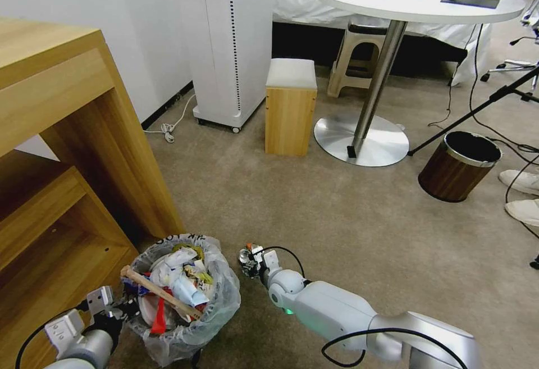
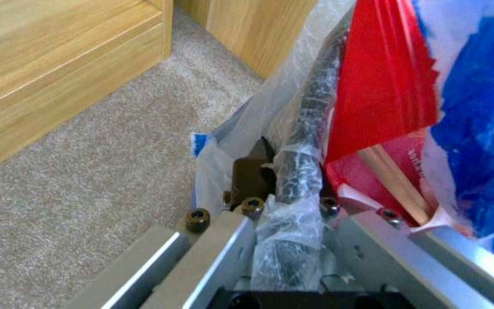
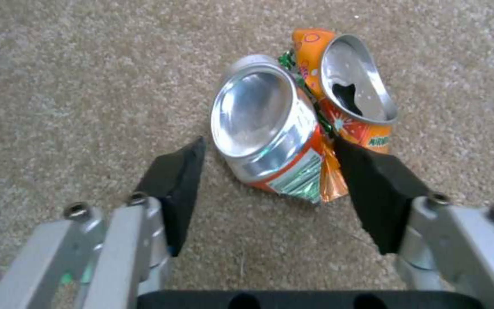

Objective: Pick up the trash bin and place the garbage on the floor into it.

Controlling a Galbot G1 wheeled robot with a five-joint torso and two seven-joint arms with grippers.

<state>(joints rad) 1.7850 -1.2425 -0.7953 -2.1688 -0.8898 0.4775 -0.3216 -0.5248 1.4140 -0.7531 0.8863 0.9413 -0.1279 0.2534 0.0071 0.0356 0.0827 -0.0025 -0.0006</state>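
The small round dark trash bin lined with a crinkly clear plastic bag (image 1: pixel 185 296) sits at the near left of the carpet, just beside the leg of the light wooden desk (image 1: pixel 73 150), already heaped with crumpled papers, a red wrapper and a wooden stick (image 1: pixel 160 293) lying across the top. The left gripper (image 2: pixel 290 223) is clamped on its near rim, bag film bunched between the jaws. Just right of the bin lies the last nearby piece of garbage, a crushed orange and silver drinks can (image 3: pixel 301 124), folded nearly in two. The right gripper (image 3: pixel 270 184) is low over it with jaws spread wide, one pad (image 3: pixel 176 184) short of the can's base and the other at its torn side, holding nothing. The risk, I judge, is a lopsided pinch: the folded halves could pivot or squirt out across the carpet. The full bin could also shed the stick if tipped, or the plastic could slip in the left grip.
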